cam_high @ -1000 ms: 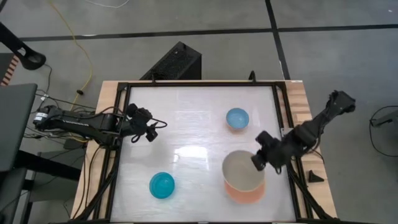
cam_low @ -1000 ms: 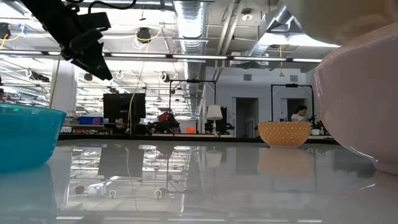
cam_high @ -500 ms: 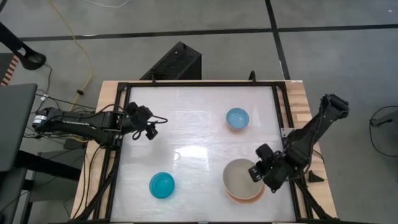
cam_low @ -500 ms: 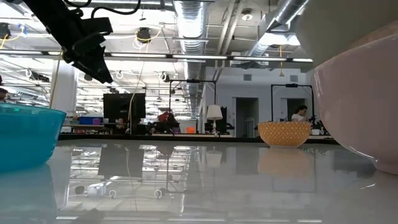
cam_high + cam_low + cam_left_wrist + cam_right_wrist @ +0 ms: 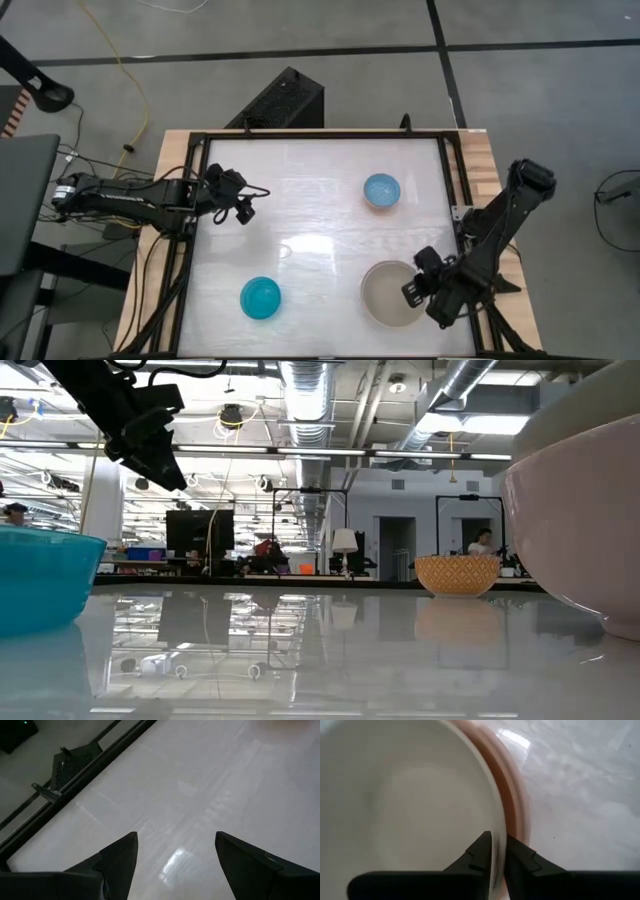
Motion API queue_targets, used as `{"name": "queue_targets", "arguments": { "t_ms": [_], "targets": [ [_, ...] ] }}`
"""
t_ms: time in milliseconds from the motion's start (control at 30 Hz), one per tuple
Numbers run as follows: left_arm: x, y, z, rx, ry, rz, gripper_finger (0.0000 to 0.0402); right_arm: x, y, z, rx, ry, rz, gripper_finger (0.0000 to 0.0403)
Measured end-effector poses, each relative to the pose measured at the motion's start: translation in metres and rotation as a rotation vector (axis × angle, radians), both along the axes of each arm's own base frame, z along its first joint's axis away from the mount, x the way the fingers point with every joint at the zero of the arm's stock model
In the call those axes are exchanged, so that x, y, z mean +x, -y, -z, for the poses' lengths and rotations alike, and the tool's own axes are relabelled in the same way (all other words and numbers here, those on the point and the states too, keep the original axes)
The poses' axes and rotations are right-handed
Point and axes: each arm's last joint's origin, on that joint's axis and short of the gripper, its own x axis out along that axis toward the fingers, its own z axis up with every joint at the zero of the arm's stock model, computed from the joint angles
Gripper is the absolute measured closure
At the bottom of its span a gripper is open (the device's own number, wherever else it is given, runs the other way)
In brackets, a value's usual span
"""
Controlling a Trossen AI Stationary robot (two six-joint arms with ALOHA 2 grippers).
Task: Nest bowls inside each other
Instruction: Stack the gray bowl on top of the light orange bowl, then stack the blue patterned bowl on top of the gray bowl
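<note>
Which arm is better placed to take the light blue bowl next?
Probably the right. Its gripper is at the rim of the grey-beige bowl, on the same side of the table as the light blue bowl. The left gripper hovers across the table, jaws open.

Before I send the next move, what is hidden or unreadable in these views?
- Salmon-pink bowl: covered by the grey-beige bowl in the high view; only a blurred rim in the right wrist view.
- Right gripper: fingers straddle the grey-beige rim; grip unclear.
- Light blue speckled bowl: contents too small.
- Bright turquoise bowl: cut by the low view's edge.
</note>
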Motion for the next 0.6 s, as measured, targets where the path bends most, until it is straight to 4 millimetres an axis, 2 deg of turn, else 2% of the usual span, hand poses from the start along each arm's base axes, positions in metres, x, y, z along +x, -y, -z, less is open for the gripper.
{"name": "queue_targets", "arguments": {
  "t_ms": [233,467,600],
  "targets": [
    [0.0,0.0,0.0,-0.001,0.0,0.001,0.0146,0.002,0.003,-0.003,0.035,-0.011,0.015,0.0275],
    [0.0,0.0,0.0,-0.002,-0.002,0.001,0.0146,-0.008,0.017,-0.025,0.137,0.002,-0.006,0.0189],
    [0.0,0.0,0.0,-0.001,-0.002,0.002,0.0146,-0.014,0.029,-0.041,0.207,0.057,0.018,0.0161]
  ]
}}
